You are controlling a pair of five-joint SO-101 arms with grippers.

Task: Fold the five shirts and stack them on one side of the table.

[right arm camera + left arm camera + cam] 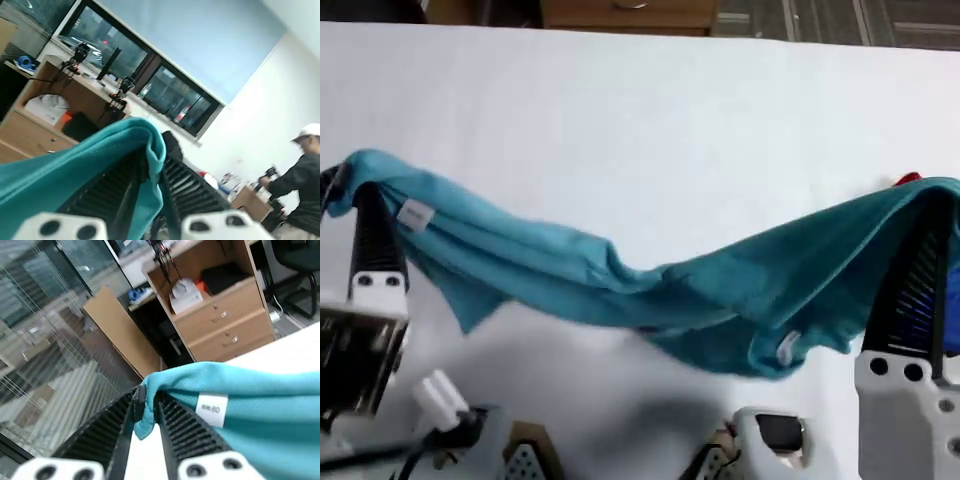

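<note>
1. Table (640,120): white top, spanning the whole high view.
2. Teal shirt (720,290): strung out across the table from the left side to the right. Both ends are raised, and the middle sags low toward the tabletop. Whether the sag touches the surface, cannot tell. A loose flap hangs below the left end.
3. Left gripper (355,185): at the table's left edge. In its wrist view (148,400) the ribbed black fingers are pressed together on a bunched corner of the shirt (270,405).
4. Right gripper (935,205): at the table's right edge. In its wrist view (152,165) the fingers pinch a fold of the shirt (60,170), which drapes over them.
5. White label (415,215): sewn on the shirt just beside the left gripper's hold (212,409).
6. Second white tag (787,348): on the sagging lower hem, right of centre.
7. Red object (907,180): a sliver showing past the shirt's right end.
</note>
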